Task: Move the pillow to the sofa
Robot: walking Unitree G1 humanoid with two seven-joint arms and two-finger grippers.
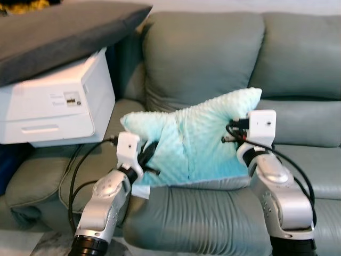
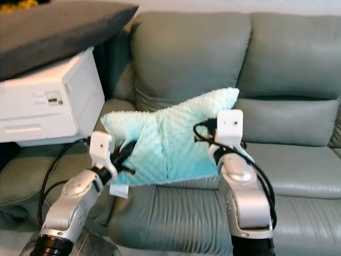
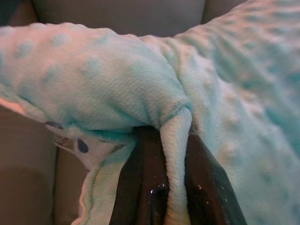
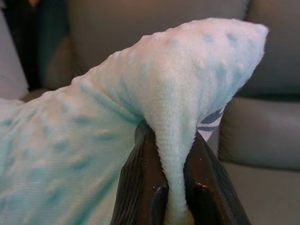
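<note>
Two pincers, left pincer (image 3: 174,187) and right pincer (image 4: 178,183), each clamping one mint pillow (image 1: 197,144) over sofa (image 1: 213,58).

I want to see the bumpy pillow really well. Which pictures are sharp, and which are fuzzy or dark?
Left wrist view: pillow dots sharp up close, the left hand pinching a fold; the sofa behind is dim and blurry. Right wrist view: similar, the right hand dark with small shiny spots. Eye views: bright, slightly soft, the white printer washed out.
</note>
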